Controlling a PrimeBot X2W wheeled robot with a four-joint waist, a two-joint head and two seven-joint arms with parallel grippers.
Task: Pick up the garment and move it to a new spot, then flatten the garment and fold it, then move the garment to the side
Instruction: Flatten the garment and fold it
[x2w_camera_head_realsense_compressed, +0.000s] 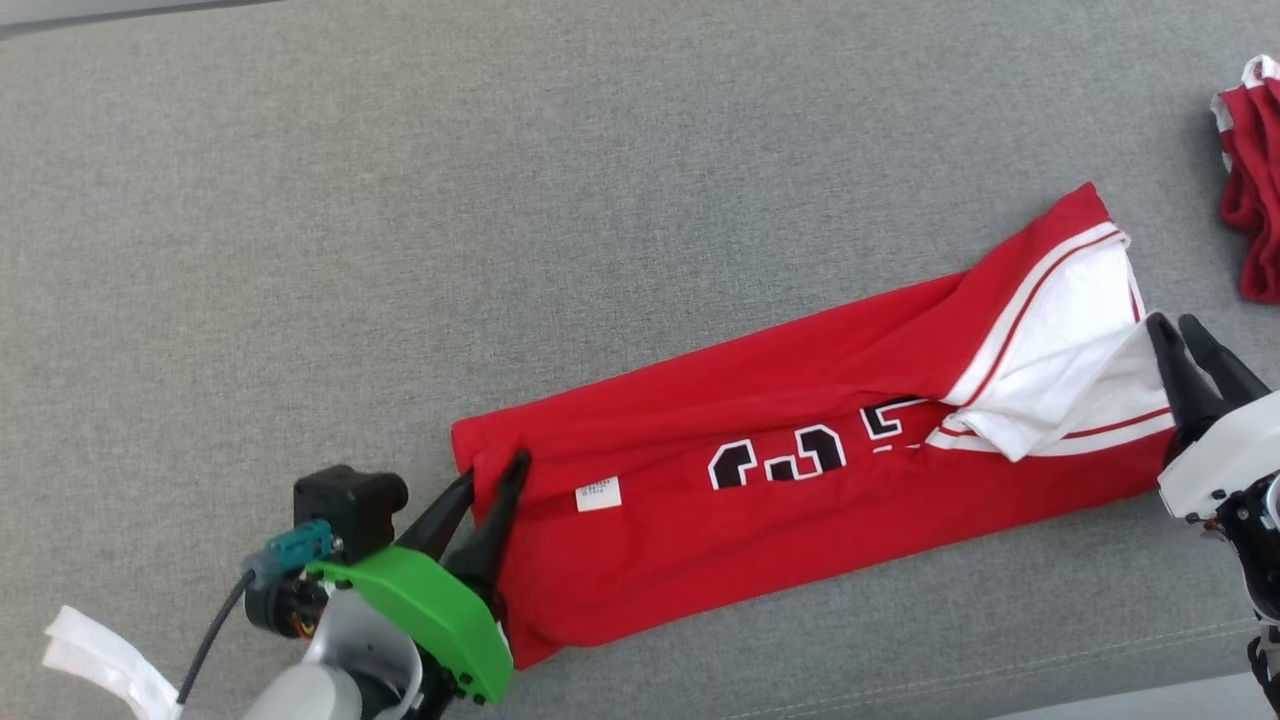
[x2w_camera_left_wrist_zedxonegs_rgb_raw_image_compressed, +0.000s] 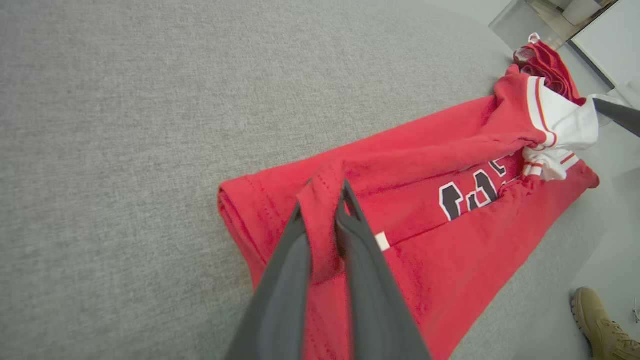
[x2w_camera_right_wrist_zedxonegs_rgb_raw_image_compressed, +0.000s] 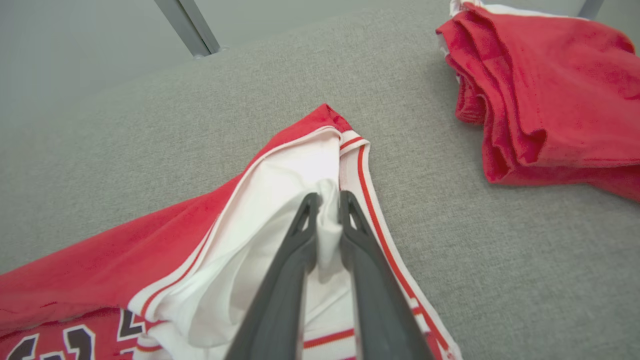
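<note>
The garment (x2w_camera_head_realsense_compressed: 800, 500), a red jersey with black-and-white numerals and white trim, lies folded into a long band slanting across the grey padded surface (x2w_camera_head_realsense_compressed: 500, 200). My left gripper (x2w_camera_head_realsense_compressed: 495, 468) is at its lower-left end. The left wrist view shows a raised fold of red cloth (x2w_camera_left_wrist_zedxonegs_rgb_raw_image_compressed: 320, 225) pinched between the two dark fingers of my left gripper (x2w_camera_left_wrist_zedxonegs_rgb_raw_image_compressed: 322, 197). My right gripper (x2w_camera_head_realsense_compressed: 1172, 322) is at the upper-right end. There, my right gripper (x2w_camera_right_wrist_zedxonegs_rgb_raw_image_compressed: 328, 196) is shut on a bunch of the white trim cloth (x2w_camera_right_wrist_zedxonegs_rgb_raw_image_compressed: 300, 170).
A second red garment (x2w_camera_head_realsense_compressed: 1255, 190) lies bunched at the far right, close to my right gripper, and appears as a red pile (x2w_camera_right_wrist_zedxonegs_rgb_raw_image_compressed: 550, 90) in the right wrist view. A person's tan shoe (x2w_camera_left_wrist_zedxonegs_rgb_raw_image_compressed: 597, 320) stands on the floor beyond the surface's edge. A white strip (x2w_camera_head_realsense_compressed: 100, 660) hangs by my left arm.
</note>
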